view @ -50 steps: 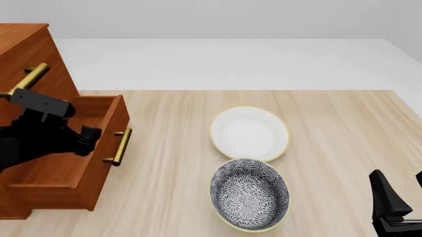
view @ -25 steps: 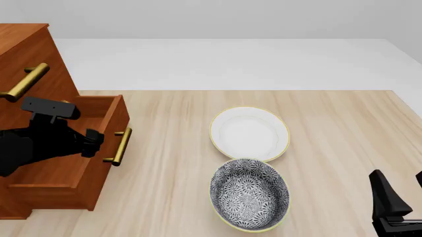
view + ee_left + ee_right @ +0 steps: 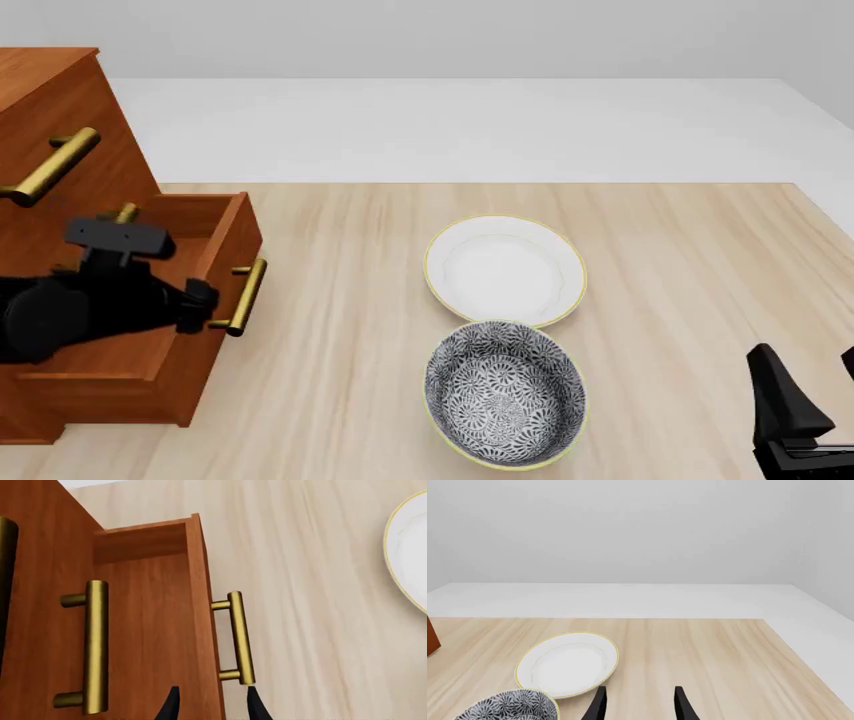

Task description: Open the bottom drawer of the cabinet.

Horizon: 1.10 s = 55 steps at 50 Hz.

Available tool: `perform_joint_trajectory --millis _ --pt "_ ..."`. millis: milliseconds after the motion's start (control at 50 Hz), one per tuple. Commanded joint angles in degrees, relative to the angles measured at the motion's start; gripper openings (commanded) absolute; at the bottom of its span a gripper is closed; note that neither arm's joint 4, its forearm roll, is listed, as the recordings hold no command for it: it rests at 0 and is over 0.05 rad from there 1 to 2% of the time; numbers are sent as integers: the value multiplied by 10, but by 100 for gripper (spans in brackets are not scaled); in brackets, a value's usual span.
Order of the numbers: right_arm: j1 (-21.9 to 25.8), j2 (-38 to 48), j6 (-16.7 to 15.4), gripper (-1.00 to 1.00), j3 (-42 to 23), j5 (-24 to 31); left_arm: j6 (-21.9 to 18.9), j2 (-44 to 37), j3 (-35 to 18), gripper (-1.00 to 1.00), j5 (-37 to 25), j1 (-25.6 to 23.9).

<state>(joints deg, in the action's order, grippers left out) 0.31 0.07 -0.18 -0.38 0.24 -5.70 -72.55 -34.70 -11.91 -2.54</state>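
Two arms: I see the left one working over the drawer, the right one parked low at the table's near right corner.
Table (image 3: 694, 260): light wood planks, wide bare stretch from the bowls out to the right edge and back to the far edge — plenty of room there.
Cabinet (image 3: 60, 110): tall reddish-brown chest at the far left, cut off by the frame's left edge; brass bar handle on an upper drawer (image 3: 54, 165) shows above my arm.
Bottom drawer (image 3: 200, 290): pulled out toward the table's middle, plain wood inside showing, its front panel standing clear of the cabinet face.
Drawer handle (image 3: 244, 297): brass bar on the outer face of the front panel, bare tabletop on its open side; the wrist view shows it (image 3: 239, 639) running along the panel's edge.
Patterned bowl (image 3: 506, 393): dark floral print, near the table's front edge, its rim touching or just overlapping the white bowl's in this view.
White bowl (image 3: 506, 270): yellow-rimmed, just behind the patterned one, well apart from the drawer.
Left gripper (image 3: 212, 707): fingers apart — one over the drawer's inner side, the other outside by the handle's near end, straddling the front panel's top edge; I can't tell whether either touches it.
Right gripper (image 3: 638, 705): fingers parted, nothing between them, pointing across the table past the bowls.
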Motion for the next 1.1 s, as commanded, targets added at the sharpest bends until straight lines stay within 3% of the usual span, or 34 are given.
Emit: perform_joint_trajectory --millis 20,780,1100 --pt "0 0 0 100 0 0 11 -19 10 100 10 -6" --pt "0 0 0 100 0 0 38 -82 26 100 59 -15" --pt "0 0 0 100 0 0 49 -47 19 100 30 -66"
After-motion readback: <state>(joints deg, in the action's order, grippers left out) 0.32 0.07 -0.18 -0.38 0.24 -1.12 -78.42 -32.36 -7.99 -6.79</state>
